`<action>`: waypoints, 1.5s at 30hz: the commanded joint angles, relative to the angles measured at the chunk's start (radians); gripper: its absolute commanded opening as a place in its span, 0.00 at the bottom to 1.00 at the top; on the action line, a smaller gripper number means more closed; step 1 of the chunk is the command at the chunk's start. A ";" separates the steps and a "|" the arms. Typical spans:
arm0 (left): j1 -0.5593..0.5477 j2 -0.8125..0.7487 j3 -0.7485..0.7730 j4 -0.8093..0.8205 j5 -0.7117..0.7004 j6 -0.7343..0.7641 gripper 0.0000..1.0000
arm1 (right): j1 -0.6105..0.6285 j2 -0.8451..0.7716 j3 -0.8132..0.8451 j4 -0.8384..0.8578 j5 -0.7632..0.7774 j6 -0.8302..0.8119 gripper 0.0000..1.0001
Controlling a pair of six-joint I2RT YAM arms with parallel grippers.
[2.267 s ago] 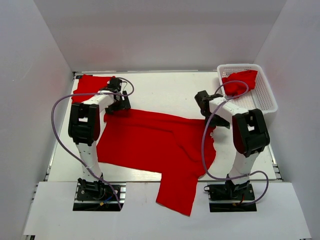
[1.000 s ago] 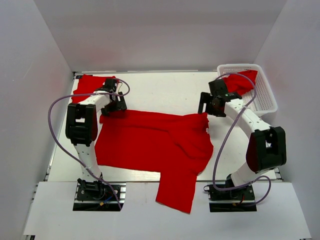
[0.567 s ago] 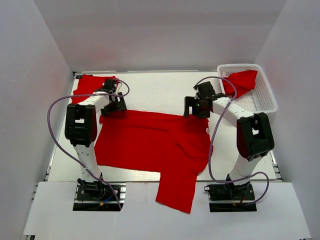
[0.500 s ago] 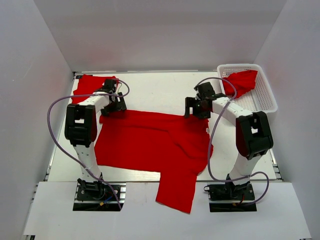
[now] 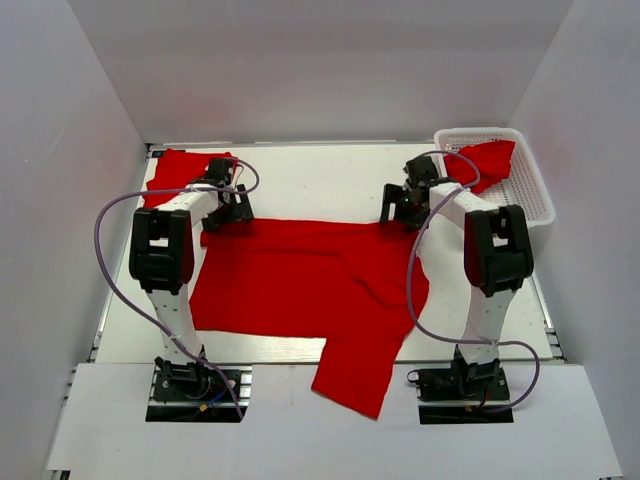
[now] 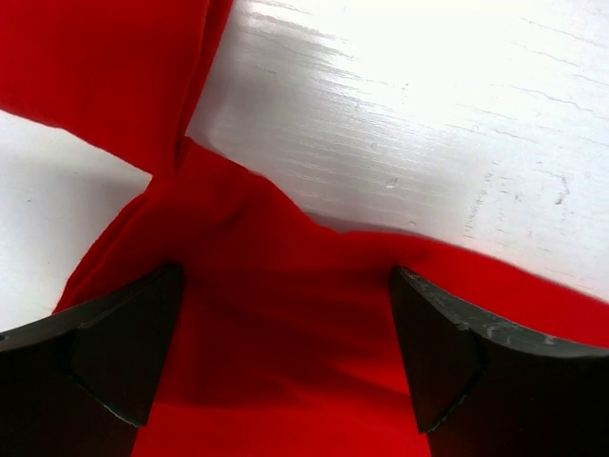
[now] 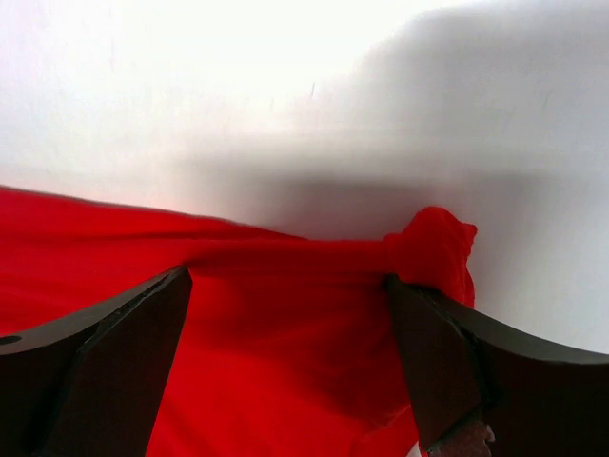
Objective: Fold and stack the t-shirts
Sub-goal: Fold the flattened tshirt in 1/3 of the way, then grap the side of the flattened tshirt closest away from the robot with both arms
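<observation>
Shirt (image 5: 300,285) lay flat on table (image 5: 330,185), long axis L-R. L gripper (image 5: 233,212) & R gripper (image 5: 398,210), both wide open w/ nothing held, straddled its far edge, one per far corner, each arm nearest its own

A spread t-shirt (image 5: 300,285) lies centre, another t-shirt (image 5: 172,172) back-left, a basket (image 5: 522,200) (third t-shirt (image 5: 486,162) inside) back-right.

White counter (image 5: 320,180), glossy, fine scratches visible in left wrist view. Large red t-shirt (image 5: 290,285) spread flat across middle, about half its width. One flap of it runs past near edge onto white front board (image 5: 120,420). Second red t-shirt (image 5: 172,170), smaller patch, at far left corner, just beside first. White mesh basket (image 5: 528,205) at far right corner, apart from both.
</observation>
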 commanded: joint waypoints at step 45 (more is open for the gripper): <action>-0.039 -0.360 -0.058 -0.232 0.035 -0.090 1.00 | 0.091 -0.441 -0.134 0.051 0.140 -0.336 0.90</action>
